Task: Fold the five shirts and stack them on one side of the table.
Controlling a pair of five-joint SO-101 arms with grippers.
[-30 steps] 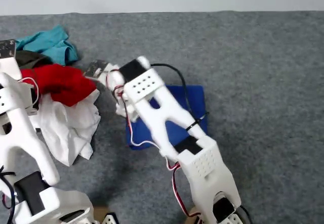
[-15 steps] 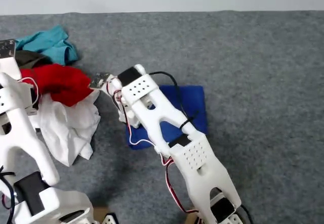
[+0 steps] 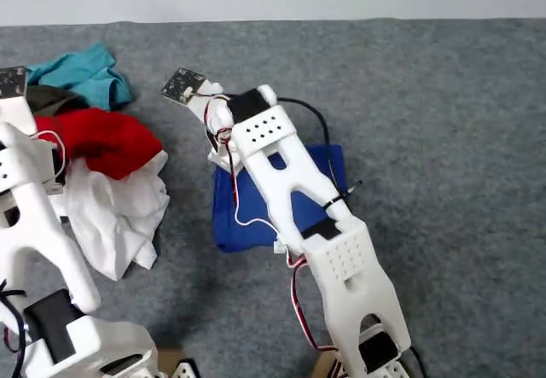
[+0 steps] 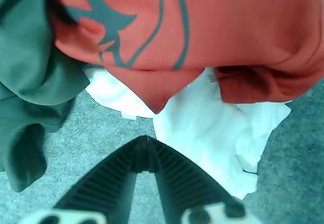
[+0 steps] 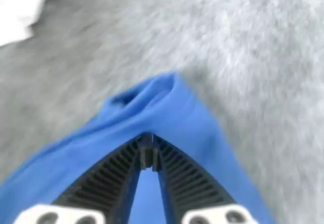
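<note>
My right claw (image 5: pixel 147 155), jaws together, sits at the blue shirt's (image 3: pixel 223 224) corner nearest the heap of shirts (image 3: pixel 111 143); whether it pinches cloth I cannot tell; the shirt lies flat mid-table. My left claw (image 4: pixel 147 150), also closed, hangs over the heap, nearer those.

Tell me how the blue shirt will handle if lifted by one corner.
Probably floppy: the blue shirt buckles into a soft ridge. Likely light, being thin cloth lying flat on the table. Its fold may well fall open if lifted.
</note>
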